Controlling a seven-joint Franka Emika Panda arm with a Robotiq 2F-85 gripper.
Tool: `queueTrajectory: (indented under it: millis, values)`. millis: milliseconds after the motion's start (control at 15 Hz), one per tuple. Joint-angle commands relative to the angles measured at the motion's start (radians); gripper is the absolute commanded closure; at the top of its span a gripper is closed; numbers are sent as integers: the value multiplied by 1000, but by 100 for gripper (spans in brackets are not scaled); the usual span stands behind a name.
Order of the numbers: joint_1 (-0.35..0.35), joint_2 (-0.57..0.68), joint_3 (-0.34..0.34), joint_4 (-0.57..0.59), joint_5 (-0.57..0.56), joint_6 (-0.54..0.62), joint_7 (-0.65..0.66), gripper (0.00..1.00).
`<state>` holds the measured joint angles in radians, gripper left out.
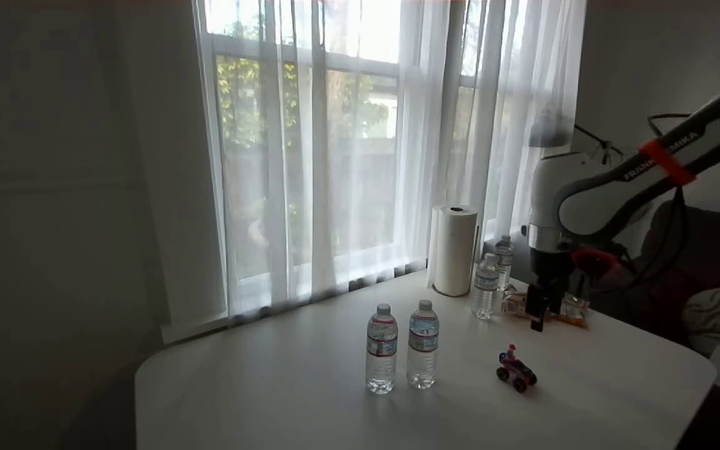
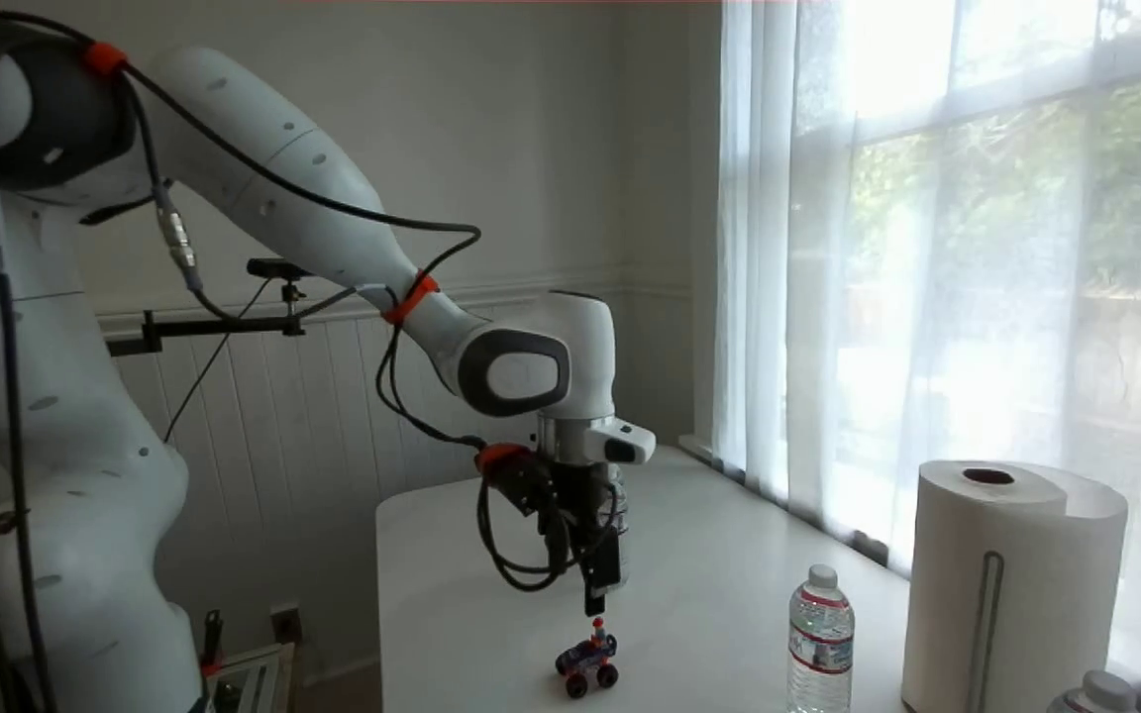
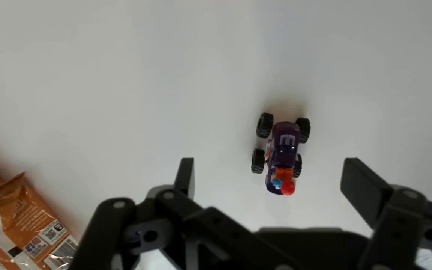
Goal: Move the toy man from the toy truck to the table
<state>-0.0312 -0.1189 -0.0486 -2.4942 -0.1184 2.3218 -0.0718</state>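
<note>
Toy man (image 3: 287, 186) aboard toy truck (image 3: 285, 146), not yet on the table (image 3: 126, 93). Gripper (image 3: 272, 177) spread wide, nothing held. By my reckoning, grasp, lift and set-down all remain.

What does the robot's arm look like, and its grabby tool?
The Franka arm is mostly white, with dark panels, black cables and red straps; one strap partly hides its pale brand lettering. Its black tool has two chunky, jointed fingers.

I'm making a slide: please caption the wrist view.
Toy man aboard the toy truck, framed by the open gripper, orange packaging at lower left.
</note>
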Motion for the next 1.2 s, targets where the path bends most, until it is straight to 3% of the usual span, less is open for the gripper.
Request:
queueTrajectory:
  millis: [0,533,867,1000,1133]
  values:
    - [12,105,22,65,15,14,23,0]
    - [19,203,44,79,19,120,22,1]
    - [18,226,49,77,25,173,24,40]
    - [17,231,50,76,29,190,19,49]
    - [17,235,50,76,32,203,17,50]
